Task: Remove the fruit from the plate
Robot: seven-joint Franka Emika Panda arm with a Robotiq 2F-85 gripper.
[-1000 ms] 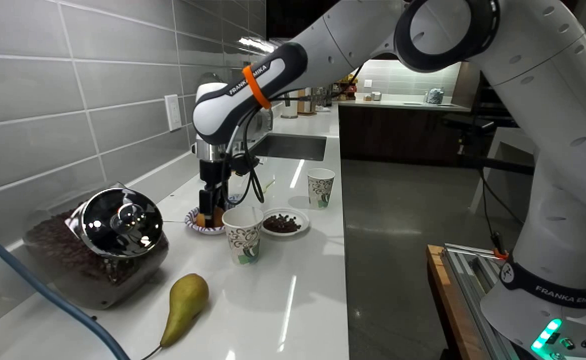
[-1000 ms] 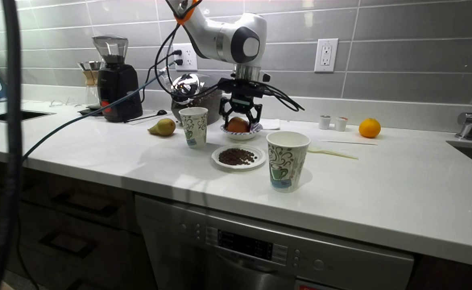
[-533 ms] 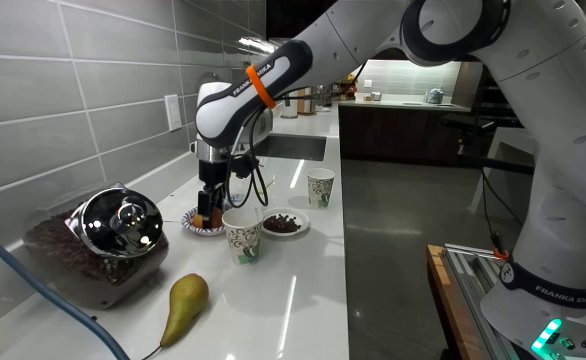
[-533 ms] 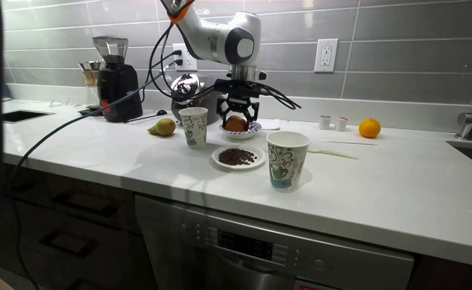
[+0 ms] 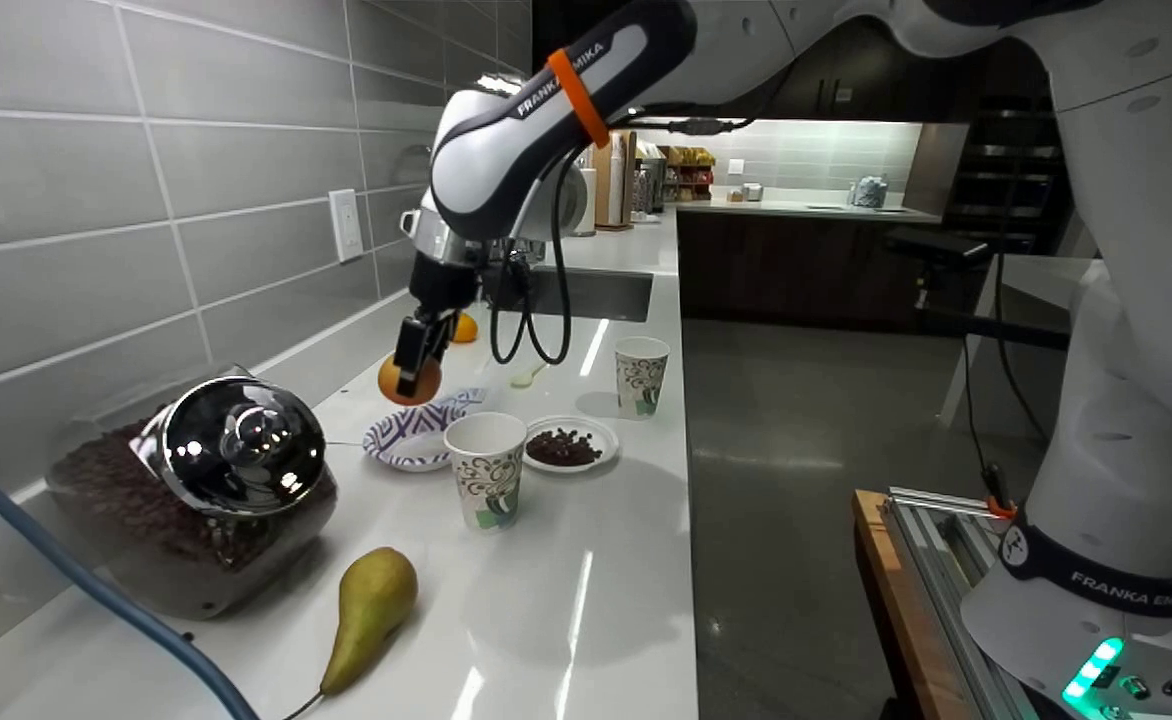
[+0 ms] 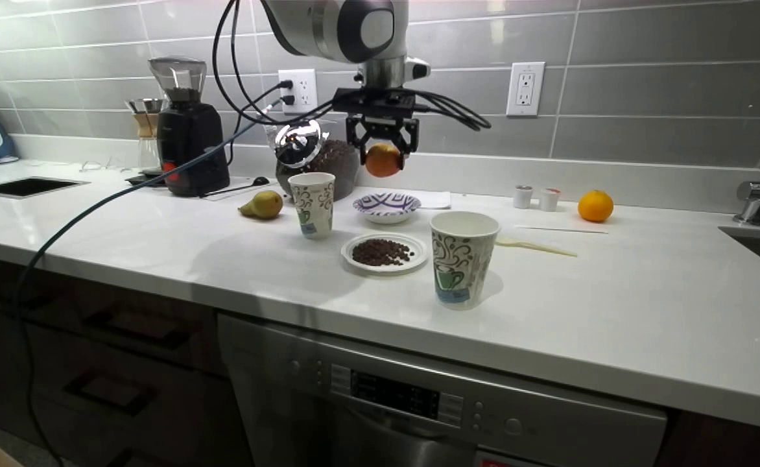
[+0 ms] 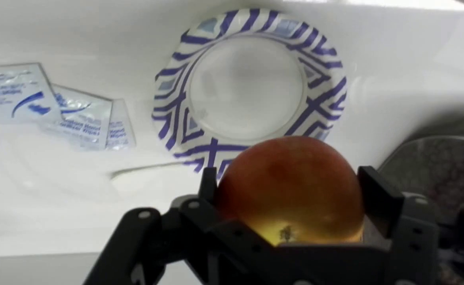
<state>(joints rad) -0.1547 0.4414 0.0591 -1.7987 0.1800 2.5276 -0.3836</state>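
The fruit (image 6: 383,161), round and reddish-orange, hangs in the air in both exterior views. My gripper (image 7: 288,178) is shut on it, one black finger pressed to each side. The fruit also fills the space between the fingers in the wrist view (image 7: 291,194), with a yellow patch and its stem spot towards the gripper. The plate (image 6: 386,206), white with a purple-blue pattern, lies on the counter below the fruit with nothing on it. It also shows in the wrist view (image 7: 248,87), partly hidden by the fruit at its lower edge.
Two paper cups (image 5: 486,475) (image 5: 641,375) and a white dish of dark beans (image 6: 349,257) stand near the plate. A pear (image 5: 371,610) and a bean jar (image 5: 246,450) lie to one side. Another orange fruit (image 6: 595,206) sits towards the sink. Wipe packets (image 7: 18,93) lie beside the plate.
The gripper has risen from the plate with the fruit between its fingers and has tilted a little. The plate has stayed in place and its inside now shows.
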